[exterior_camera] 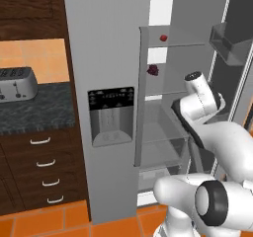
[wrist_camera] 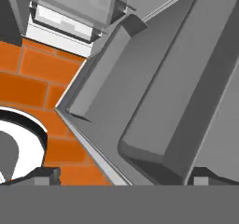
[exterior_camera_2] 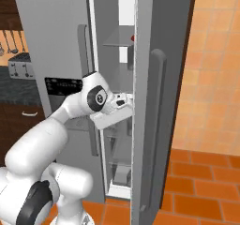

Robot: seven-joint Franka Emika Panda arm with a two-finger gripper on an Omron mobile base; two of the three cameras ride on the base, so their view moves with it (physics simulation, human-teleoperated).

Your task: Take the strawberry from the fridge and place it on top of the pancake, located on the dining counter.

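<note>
While the fridge is standing with its right door open, the strawberry is sitting on its top shelf, a maroon fruit one shelf below; my fingers are spreading wide around nothing beside the door's edge.

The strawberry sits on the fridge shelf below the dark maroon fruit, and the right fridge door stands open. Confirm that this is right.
One thing is wrong. In the left base view the strawberry sits on the shelf above the dark maroon fruit, not below it. The rest holds: the right door of the fridge stands open.
</note>
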